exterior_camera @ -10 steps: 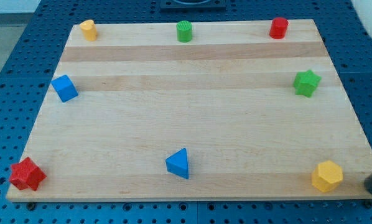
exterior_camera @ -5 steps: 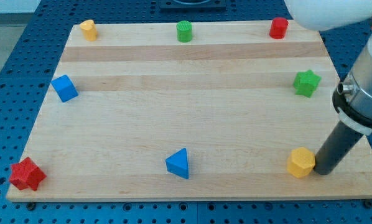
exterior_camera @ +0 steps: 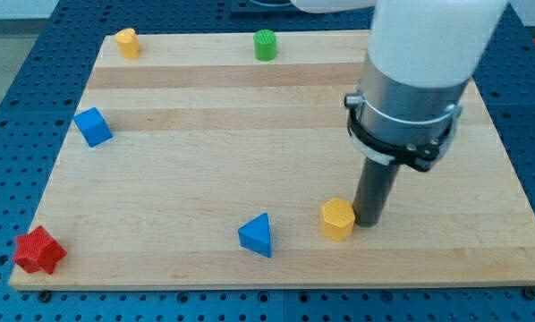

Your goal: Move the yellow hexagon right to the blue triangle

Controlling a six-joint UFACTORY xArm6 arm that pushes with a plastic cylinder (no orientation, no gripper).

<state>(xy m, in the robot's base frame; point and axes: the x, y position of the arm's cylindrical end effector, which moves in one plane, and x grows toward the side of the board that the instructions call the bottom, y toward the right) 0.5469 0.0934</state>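
Note:
The yellow hexagon (exterior_camera: 337, 218) lies on the wooden board (exterior_camera: 205, 179) near the view's bottom, right of centre. The blue triangle (exterior_camera: 257, 235) lies to its left, a short gap away and slightly lower. My tip (exterior_camera: 369, 221) stands against the hexagon's right side, touching it. The arm's thick grey and white body rises above the tip and hides the board's upper right part.
A yellow block (exterior_camera: 126, 42) and a green cylinder (exterior_camera: 265, 44) stand along the board's top edge. A blue cube (exterior_camera: 93, 126) is at the left. A red star (exterior_camera: 39, 250) sits in the bottom left corner.
My tip has swept left along the board's bottom, pushing the yellow hexagon from the bottom right corner to near the blue triangle. The arm now covers the red cylinder and green star.

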